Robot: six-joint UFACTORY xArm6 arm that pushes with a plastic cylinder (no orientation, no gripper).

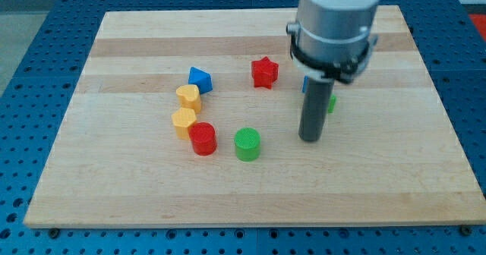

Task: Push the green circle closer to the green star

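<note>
Board (250, 198) of pale wood on a blue pegged bench (30, 65); all blocks sit in the middle band, well in from every edge. Wide bare wood along the view's bottom and at the view's right.

Green circle (247, 144) stands just below centre. Red cylinder (203, 139) lies near it at 9 o'clock, apart, not touching. Bare wood at the circle's 12, 3 and 6 o'clock.

Green star (332, 102): only a sliver shows past the rod, at about 2 o'clock from the circle. A blue block (305, 84) shows as a strip on the rod's other side; shape not clear.

Yellow hexagon (183, 121) touches the red cylinder at its 10 o'clock. Yellow heart (188, 96) just above it, blue triangle (200, 79) just beside the heart at 1 o'clock. Red star (264, 72) alone at 12 o'clock from the circle.

No pincer on this arm, so nothing is held. My tip (310, 139) rests on the board at 3 o'clock from the circle, apart from it, and just below the green star; contact with the star cannot be told
</note>
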